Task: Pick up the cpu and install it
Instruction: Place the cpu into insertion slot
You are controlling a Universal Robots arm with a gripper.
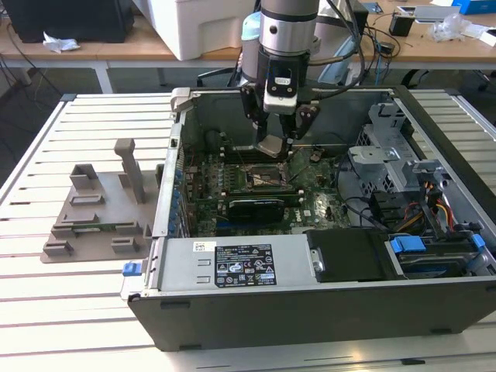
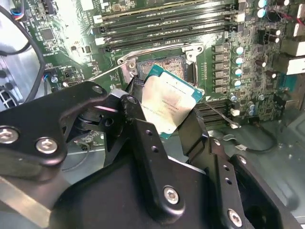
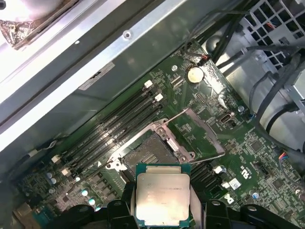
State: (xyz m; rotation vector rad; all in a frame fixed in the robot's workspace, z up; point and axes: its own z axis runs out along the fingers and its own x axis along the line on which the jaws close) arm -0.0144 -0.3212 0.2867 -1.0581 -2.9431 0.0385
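Note:
My gripper (image 1: 273,146) hangs inside the open computer case (image 1: 310,302), shut on the cpu (image 1: 273,146). The cpu is a flat square chip with a silvery top and a thin teal rim, seen in the first wrist view (image 3: 161,196) and in the second wrist view (image 2: 167,100). It is held tilted a little above the dark metal-framed socket (image 3: 150,155) on the green motherboard (image 1: 318,203). The socket's frame stands open with its lever wire raised (image 3: 202,138). Black fingers (image 2: 143,138) flank the chip on both sides.
A grey plastic tray with upright posts (image 1: 101,209) lies on the slatted table at the exterior view's left. Memory slots (image 3: 114,121) run beside the socket. Drive cage and cables (image 1: 411,201) crowd the case at the exterior view's right; a power supply (image 1: 248,263) lies in front.

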